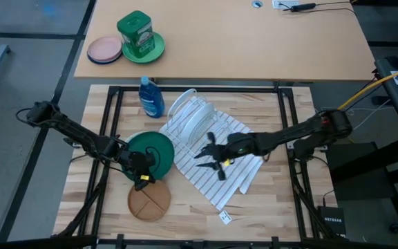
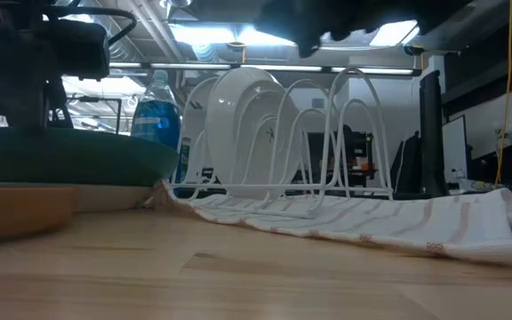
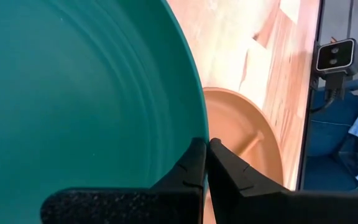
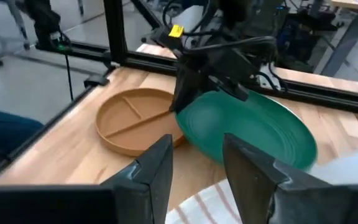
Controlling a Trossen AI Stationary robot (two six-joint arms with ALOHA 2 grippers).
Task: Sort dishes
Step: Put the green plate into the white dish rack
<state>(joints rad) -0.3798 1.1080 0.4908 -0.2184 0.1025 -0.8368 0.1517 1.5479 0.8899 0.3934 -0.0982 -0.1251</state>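
**While the rack fills up: 2 plates in, 3 still out**

Since the green one is what I've got right now, I'll start there. The dark green plate (image 1: 152,151) sits near the front left of the table, its far edge on the striped dish towel (image 1: 216,162), and my left gripper (image 1: 142,173) is clenched on its near rim. In my left wrist view both fingers (image 3: 194,168) pinch tight over the plate's edge. From the low view it looks a bit off the wood, but I can't swear to that.

Just beside it, towards the front edge, is the tan divided plate (image 1: 149,203), flat on the table and untouched. Its rim looks tucked slightly under the green one.

Further out, the white wire rack (image 1: 193,114) stands on the towel with 2 white plates (image 2: 247,124) already upright in its slots. So I'd call that almost half done: 2 racked, 1 in hand, 2 waiting.

My right gripper (image 1: 213,158) hovers over the middle of the towel, fingers spread and holding nothing, pointed at the green plate. Guessing it's there for a handover, but that's only my read.

Blue bottle (image 1: 150,97) behind the rack isn't part of this.
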